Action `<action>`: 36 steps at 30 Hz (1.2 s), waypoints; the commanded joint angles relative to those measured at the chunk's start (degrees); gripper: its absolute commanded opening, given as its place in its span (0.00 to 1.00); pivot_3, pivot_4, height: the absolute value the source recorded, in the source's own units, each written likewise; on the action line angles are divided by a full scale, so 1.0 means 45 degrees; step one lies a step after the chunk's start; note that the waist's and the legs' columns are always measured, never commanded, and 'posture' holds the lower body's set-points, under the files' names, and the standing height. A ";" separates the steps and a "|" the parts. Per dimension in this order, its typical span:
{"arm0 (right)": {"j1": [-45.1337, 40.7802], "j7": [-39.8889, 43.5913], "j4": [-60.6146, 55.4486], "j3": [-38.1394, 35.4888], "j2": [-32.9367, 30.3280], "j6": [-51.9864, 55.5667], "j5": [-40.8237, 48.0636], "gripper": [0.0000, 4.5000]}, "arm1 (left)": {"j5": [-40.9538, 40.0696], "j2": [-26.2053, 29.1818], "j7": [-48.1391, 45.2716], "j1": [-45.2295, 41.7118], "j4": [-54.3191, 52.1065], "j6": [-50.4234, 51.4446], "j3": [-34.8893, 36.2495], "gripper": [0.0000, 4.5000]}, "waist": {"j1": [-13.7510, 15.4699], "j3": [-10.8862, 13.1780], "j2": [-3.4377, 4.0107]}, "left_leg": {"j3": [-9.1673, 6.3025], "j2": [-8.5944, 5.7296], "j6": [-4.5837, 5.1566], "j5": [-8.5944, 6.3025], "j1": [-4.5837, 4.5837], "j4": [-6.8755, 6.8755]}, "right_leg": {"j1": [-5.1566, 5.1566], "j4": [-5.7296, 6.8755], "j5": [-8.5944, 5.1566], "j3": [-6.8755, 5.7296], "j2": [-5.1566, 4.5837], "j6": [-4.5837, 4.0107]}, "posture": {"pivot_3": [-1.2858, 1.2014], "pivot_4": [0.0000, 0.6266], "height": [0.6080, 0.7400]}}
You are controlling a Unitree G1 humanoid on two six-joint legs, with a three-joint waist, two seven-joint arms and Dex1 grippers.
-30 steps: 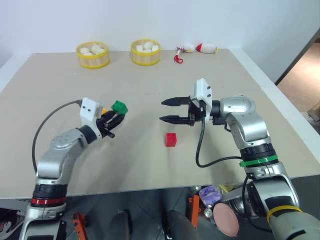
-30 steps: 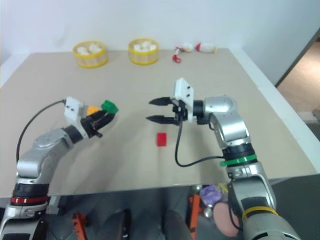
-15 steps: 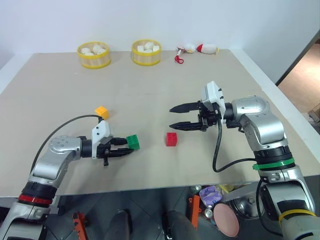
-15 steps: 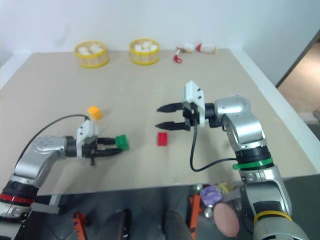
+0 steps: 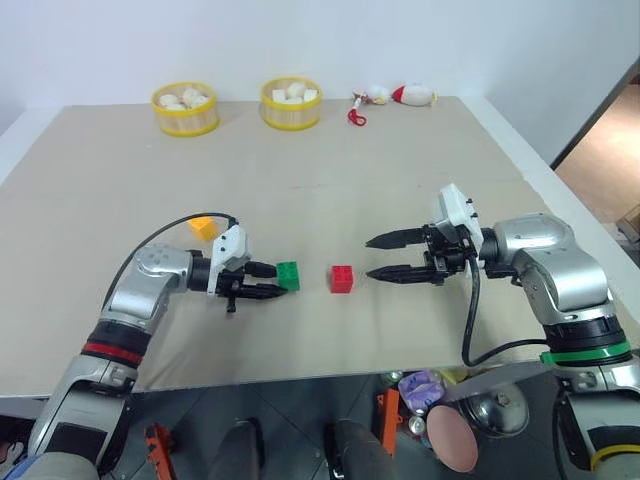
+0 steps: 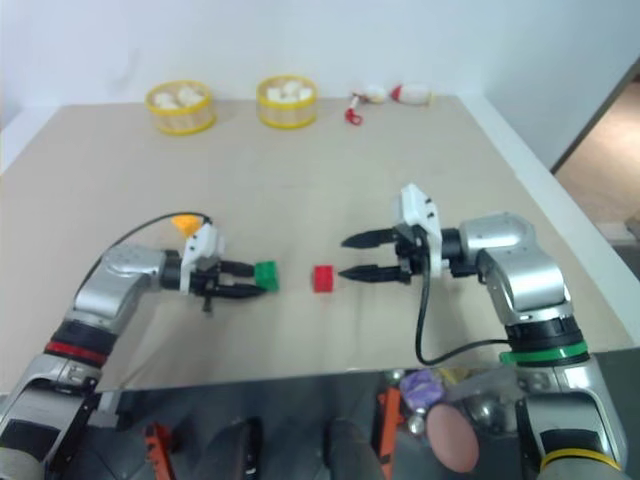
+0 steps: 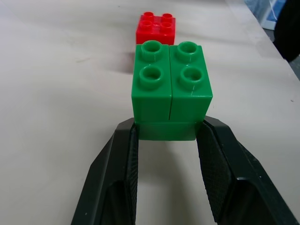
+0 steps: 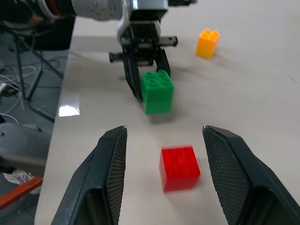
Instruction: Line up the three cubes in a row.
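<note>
My left gripper [image 5: 272,281] is shut on the green cube [image 5: 288,275], which it holds low at the table, just left of the red cube [image 5: 342,279]. In the left wrist view the green cube [image 7: 171,89] sits between the black fingers [image 7: 119,183], studs up, with the red cube [image 7: 156,28] a short gap beyond it. The yellow-orange cube [image 5: 204,227] lies apart on the table, behind my left forearm. My right gripper [image 5: 372,257] hangs open and empty to the right of the red cube [image 8: 179,168], pointing at it.
Two yellow round baskets [image 5: 186,108] [image 5: 291,103] with white lumps stand at the table's far edge. Small red-and-white toys [image 5: 395,97] lie beside them. The beige table [image 5: 420,160] ends close to my right arm on the right.
My left gripper has carried the green cube down and to the right, close to the red cube. My right gripper has drawn back to the right, still open.
</note>
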 commanded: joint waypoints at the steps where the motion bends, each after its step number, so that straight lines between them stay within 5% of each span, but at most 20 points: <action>1: -0.0082 -0.0187 0.0034 -0.0411 -0.0113 -0.0287 -0.0030 0.59 | 0.0312 -0.0106 -0.0265 -0.0413 0.0495 -0.0615 -0.0053 0.28 | -0.0004 0.0000 0.0000 | 0.0000 0.0000 0.0000 0.0000 0.0000 0.0004 | 0.0000 0.0004 0.0001 0.0001 0.0000 0.0000 | 0.52 0.24 1.00; 34: -0.0553 -0.0425 0.0203 -0.0118 0.0360 -0.0492 -0.0181 0.59 | 0.1841 -0.1143 0.0355 -0.1386 0.2992 -0.2390 0.0001 0.28 | 0.0019 0.0000 0.0000 | 0.0002 -0.0002 0.0000 0.0000 -0.0002 0.0092 | 0.0013 0.0064 0.0021 0.0016 0.0000 0.0024 | 0.52 0.24 1.00; 35: -0.0576 -0.0424 0.0224 -0.0116 0.0365 -0.0499 -0.0190 0.59 | 0.1836 -0.1148 0.0386 -0.1406 0.3022 -0.2341 0.0011 0.51 | 0.0018 0.0000 0.0000 | 0.0001 -0.0002 0.0000 0.0001 -0.0002 0.0098 | 0.0012 0.0074 0.0020 0.0016 0.0000 0.0024 | 0.52 0.24 1.00; 36: -0.0608 -0.0423 0.0255 -0.0110 0.0373 -0.0504 -0.0202 0.59 | 0.1819 -0.1161 0.0436 -0.1438 0.3062 -0.2287 0.0045 0.59 | 0.0016 0.0000 -0.0001 | 0.0002 -0.0002 0.0000 0.0001 -0.0001 0.0105 | 0.0008 0.0084 0.0020 0.0017 0.0000 0.0023 | 0.52 0.24 1.00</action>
